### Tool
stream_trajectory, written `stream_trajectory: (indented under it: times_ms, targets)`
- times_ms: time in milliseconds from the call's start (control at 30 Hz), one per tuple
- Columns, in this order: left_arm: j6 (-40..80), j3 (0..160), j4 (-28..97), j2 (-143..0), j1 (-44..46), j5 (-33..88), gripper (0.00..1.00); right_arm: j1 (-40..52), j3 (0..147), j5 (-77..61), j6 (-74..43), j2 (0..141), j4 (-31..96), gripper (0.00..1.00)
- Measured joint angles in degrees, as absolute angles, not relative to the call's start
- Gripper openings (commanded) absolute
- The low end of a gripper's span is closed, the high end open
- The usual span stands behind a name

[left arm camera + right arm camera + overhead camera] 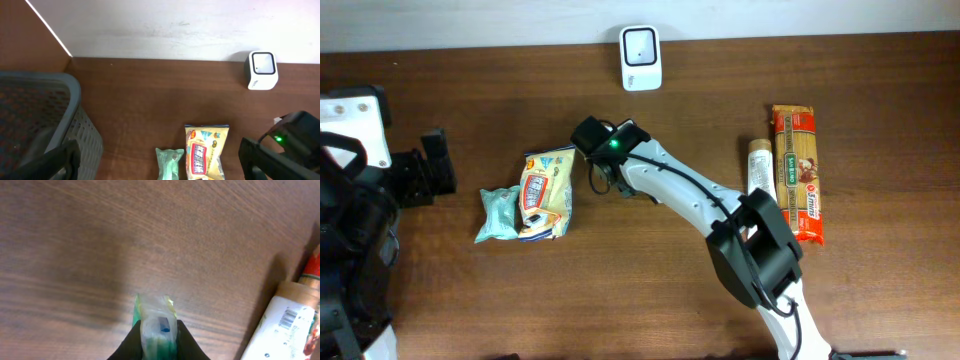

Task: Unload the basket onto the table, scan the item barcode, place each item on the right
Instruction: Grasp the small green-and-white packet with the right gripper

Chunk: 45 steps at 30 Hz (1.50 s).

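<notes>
The item is a small green packet in my right gripper. A yellow snack bag lies flat on the brown table, also seen in the left wrist view. My right gripper is over the table to the right of the bag. In the right wrist view its black fingers are shut on the crinkled green packet. The white barcode scanner stands at the table's far edge, also visible from the left wrist. My left gripper hangs open at the left, its jaws wide apart with nothing between them.
A pale green packet lies touching the bag's left side. At the right lie a pasta package and a white-labelled tube, the tube also in the right wrist view. A grey basket stands far left.
</notes>
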<state>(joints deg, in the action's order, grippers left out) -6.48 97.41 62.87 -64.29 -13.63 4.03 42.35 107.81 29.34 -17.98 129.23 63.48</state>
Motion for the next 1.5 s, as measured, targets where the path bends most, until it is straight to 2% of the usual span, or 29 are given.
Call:
stream_trajectory:
  times_ms: [67, 133, 233, 367, 433, 467, 500, 533, 600, 633, 733, 767, 800, 933, 967, 1033, 1067, 1300, 1367, 1400, 1500]
  targets:
    - [-6.48, 97.41, 62.85, -64.29, -13.63, 4.03, 0.99, 42.35, 107.79, 31.07, -17.96, 131.98, 62.46, 0.30]
    - [-6.48, 97.41, 62.85, -64.29, -13.63, 4.03, 0.99, 42.37, 107.57, 30.63, -17.85, 134.37, 61.25, 0.44]
    - [-6.48, 97.41, 62.85, -64.29, -13.63, 4.03, 0.99, 42.48, 107.57, 25.87, -17.82, 134.37, 60.60, 0.58]
    - [-6.46, 97.41, 62.85, -64.29, -13.63, 4.03, 0.99, 42.48, 107.90, 18.37, -17.80, 134.32, 62.37, 0.61]
    - [-6.48, 97.41, 62.87, -64.29, -13.63, 4.03, 0.99, 42.41, 111.46, 16.88, -18.04, 134.08, 67.31, 0.64]
    - [-6.48, 97.41, 62.85, -64.29, -13.63, 4.03, 0.99, 42.17, 114.85, 15.99, -18.50, 133.67, 69.52, 0.75]
    - [-6.48, 97.41, 62.85, -64.29, -13.63, 4.03, 0.99, 41.71, 118.34, 14.57, -18.98, 132.55, 71.92, 0.91]
    - [-6.48, 97.41, 62.92, -64.29, -13.63, 4.05, 0.99, 40.38, 122.19, 11.97, -19.18, 131.20, 74.67, 0.99]
    - [-6.48, 97.41, 62.85, -64.29, -13.63, 4.03, 0.99, 33.08, 127.09, 4.23, -19.55, 127.83, 79.00, 0.99]
    - [-6.48, 97.41, 62.85, -64.29, -13.63, 4.03, 0.99, 28.23, 126.80, 0.89, -19.51, 127.61, 80.40, 0.96]
    - [-6.48, 97.41, 62.87, -64.29, -13.63, 4.03, 0.99, 23.24, 120.88, -5.41, -18.15, 127.59, 80.51, 0.67]
    - [-6.48, 97.41, 62.83, -64.29, -13.63, 4.03, 0.99, 22.26, 115.46, -9.96, -16.71, 128.03, 78.54, 0.41]
    - [-6.48, 97.41, 62.89, -64.29, -13.63, 4.03, 0.99, 22.33, 113.03, -12.47, -15.64, 128.22, 77.65, 0.33]
    - [-6.48, 97.41, 62.87, -64.29, -13.63, 4.03, 0.99, 22.65, 102.06, -20.71, -13.85, 128.44, 70.81, 0.33]
    - [-6.48, 97.41, 62.85, -64.29, -13.63, 4.03, 0.99, 22.65, 101.95, -21.04, -13.50, 128.44, 70.32, 0.35]
    - [-6.48, 97.41, 62.85, -64.29, -13.63, 4.03, 0.99, 22.72, 101.86, -22.02, -13.04, 128.44, 68.69, 0.48]
    - [-6.48, 97.41, 62.85, -64.29, -13.63, 4.03, 0.99, 22.76, 101.86, -23.18, -11.86, 128.44, 68.62, 0.49]
    - [-6.48, 97.41, 62.85, -64.29, -13.63, 4.03, 0.99, 23.27, 94.56, -27.16, -8.84, 128.20, 60.75, 0.48]
    - [-6.48, 97.41, 62.85, -64.29, -13.63, 4.03, 0.99, 23.40, 92.33, -29.52, -8.99, 127.24, 54.57, 0.43]
    - [-6.48, 97.41, 62.85, -64.29, -13.63, 4.03, 0.99, 23.40, 91.44, -30.11, -9.28, 126.98, 52.25, 0.37]
    - [-6.48, 97.41, 62.87, -64.29, -13.63, 4.03, 0.99, 23.42, 90.72, -30.72, -9.56, 126.93, 51.29, 0.09]
